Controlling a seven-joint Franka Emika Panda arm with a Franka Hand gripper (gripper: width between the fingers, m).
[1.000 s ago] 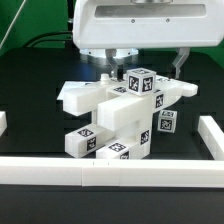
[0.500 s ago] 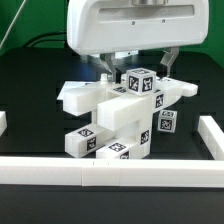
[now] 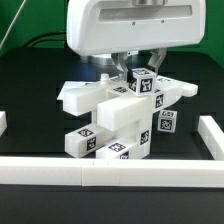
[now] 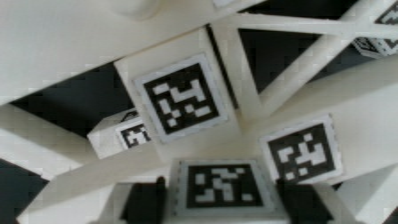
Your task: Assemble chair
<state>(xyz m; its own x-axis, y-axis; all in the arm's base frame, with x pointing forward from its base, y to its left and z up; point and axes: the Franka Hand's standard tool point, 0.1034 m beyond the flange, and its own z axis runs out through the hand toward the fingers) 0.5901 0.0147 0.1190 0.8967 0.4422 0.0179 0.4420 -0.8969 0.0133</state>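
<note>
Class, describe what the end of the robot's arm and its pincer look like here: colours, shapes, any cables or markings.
The end of the arm is a broad white housing with rounded corners and a grey strip along its top edge. Below it sits a short grey cylinder. The pincer has two thin grey fingers. No markings or cables show on these parts.

Exterior wide; wrist close above chair (image 3: pixel 112 113)

We see bright, even light. The white chair (image 3: pixel 120 115) glows against the dark table (image 3: pixel 30 75), brightest on top. Its shadows are soft. The wrist view looks blurry and a bit grainy.
</note>
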